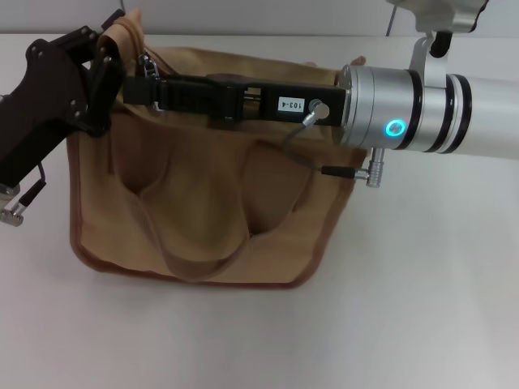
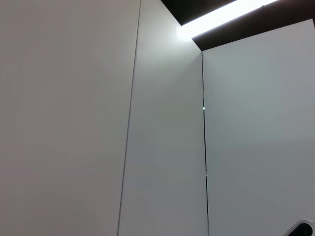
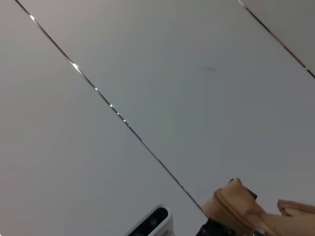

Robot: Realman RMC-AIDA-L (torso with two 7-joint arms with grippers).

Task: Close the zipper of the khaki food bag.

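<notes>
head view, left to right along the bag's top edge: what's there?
left gripper, pinching the khaki food bag at its left corner → right gripper, reaching in along the bag's top → the right arm's silver wrist with a lit blue ring.

Khaki food bag [image 1: 203,219] on table [image 1: 422,308], left gripper [image 1: 113,69] at its left top corner, right gripper [image 1: 150,85] across its top edge
</notes>
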